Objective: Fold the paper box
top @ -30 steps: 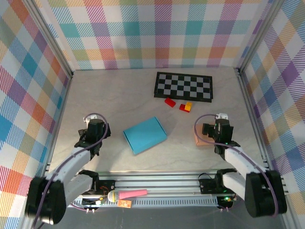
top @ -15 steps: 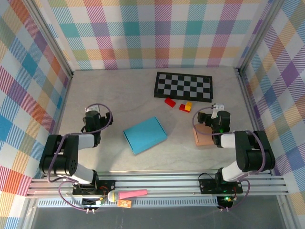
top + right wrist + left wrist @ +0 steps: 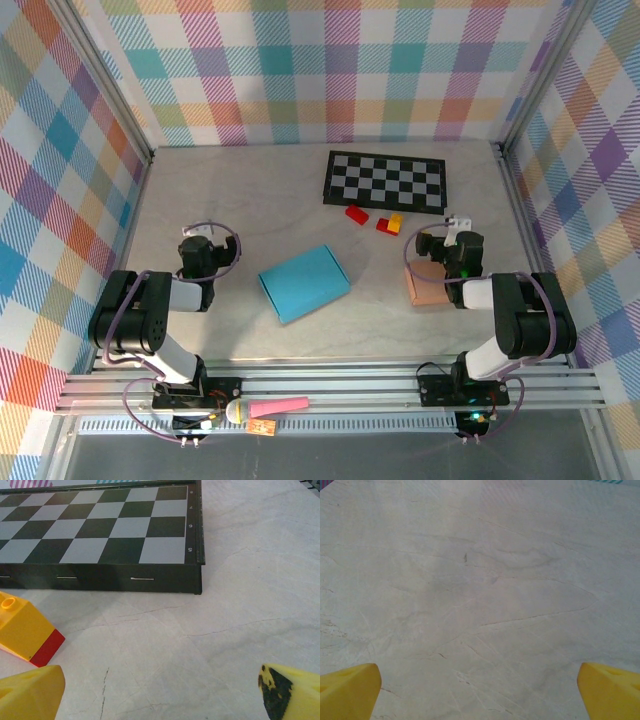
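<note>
Two right hand fingertips cropped at bottom.

Table bare left of blue box; chessboard and bricks crowd far right.

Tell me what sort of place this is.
Probably a lab robot test cell, not a home: plaid fabric walls on an aluminium frame enclose the table, with loose props like a chessboard and a blue paper box.

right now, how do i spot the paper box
Find the chessboard at the far side of the table. Nearer and slightly left, the paper box lies flat mid-table. It is plain light blue, bigger than the red and yellow blocks.
</note>
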Tool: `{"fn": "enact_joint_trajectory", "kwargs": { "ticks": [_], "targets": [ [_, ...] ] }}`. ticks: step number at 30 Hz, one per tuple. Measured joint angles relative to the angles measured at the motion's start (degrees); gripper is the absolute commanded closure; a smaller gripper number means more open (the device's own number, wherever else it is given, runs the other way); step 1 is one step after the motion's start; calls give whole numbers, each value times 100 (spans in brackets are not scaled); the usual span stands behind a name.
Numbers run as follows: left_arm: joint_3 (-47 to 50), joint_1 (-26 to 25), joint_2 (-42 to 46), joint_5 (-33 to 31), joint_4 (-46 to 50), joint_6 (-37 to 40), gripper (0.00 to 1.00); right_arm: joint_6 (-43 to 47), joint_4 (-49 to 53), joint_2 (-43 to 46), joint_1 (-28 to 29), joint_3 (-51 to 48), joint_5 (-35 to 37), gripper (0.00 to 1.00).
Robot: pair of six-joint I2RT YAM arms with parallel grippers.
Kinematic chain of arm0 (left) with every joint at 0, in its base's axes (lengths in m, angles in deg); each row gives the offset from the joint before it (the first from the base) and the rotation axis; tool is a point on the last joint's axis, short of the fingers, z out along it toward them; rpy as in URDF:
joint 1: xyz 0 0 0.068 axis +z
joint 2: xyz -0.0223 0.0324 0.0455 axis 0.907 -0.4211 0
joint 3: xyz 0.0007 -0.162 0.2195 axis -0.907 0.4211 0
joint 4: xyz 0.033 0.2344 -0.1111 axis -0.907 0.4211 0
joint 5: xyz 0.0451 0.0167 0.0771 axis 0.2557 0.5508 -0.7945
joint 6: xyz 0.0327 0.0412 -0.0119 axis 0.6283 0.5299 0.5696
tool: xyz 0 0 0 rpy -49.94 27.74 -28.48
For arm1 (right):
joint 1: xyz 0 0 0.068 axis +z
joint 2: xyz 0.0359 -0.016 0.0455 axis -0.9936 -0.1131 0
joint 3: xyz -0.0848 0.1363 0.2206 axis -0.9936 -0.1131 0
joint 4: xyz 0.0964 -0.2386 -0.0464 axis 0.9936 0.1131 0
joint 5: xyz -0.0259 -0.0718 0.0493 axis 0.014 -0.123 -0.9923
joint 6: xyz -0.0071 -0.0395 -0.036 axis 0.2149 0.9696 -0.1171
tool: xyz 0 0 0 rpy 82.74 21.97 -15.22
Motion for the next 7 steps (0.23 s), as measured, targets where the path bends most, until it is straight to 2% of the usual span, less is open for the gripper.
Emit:
{"fn": "enact_joint_trajectory", "kwargs": {
  "ticks": [7],
  "targets": [
    [-50, -122, -2, -120, -22, 98, 0, 4, -33, -2, 4, 72, 26, 1]
  ]
}}
